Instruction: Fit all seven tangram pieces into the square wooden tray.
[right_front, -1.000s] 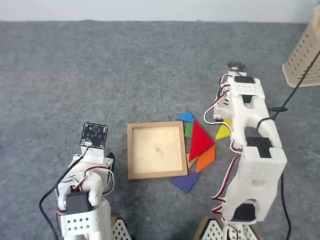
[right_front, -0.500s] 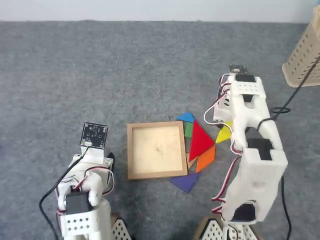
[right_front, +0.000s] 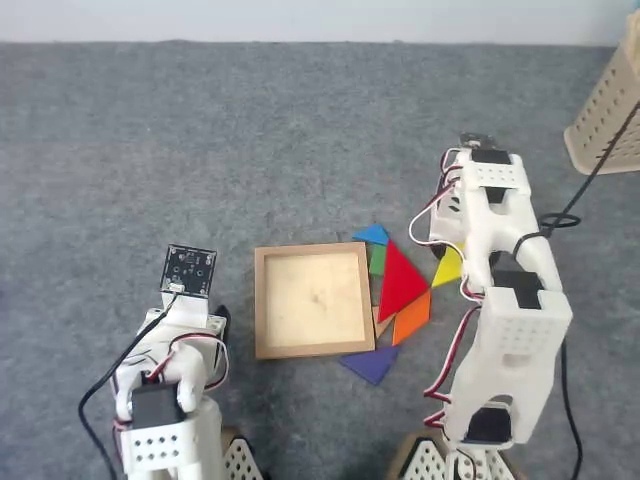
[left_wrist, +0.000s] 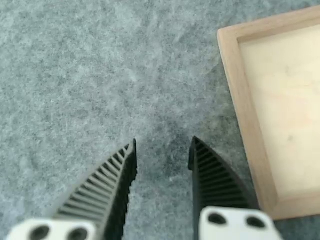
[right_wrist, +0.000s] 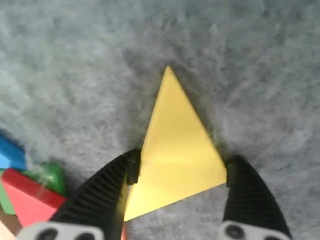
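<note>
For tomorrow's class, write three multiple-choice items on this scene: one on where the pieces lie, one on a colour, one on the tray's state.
1. Where do the coloured pieces lie?
A. in the tray
B. on the carpet beside the tray
C. stacked on an arm

2. What colour is the piece between the right gripper's fingers?
A. yellow
B. purple
C. orange

3. The tray is:
A. full
B. half filled
C. empty

Answers:
1 B: they lie on the carpet along one side of the tray.
2 A: a yellow triangle sits between the fingers.
3 C: its bare wooden floor shows.
</note>
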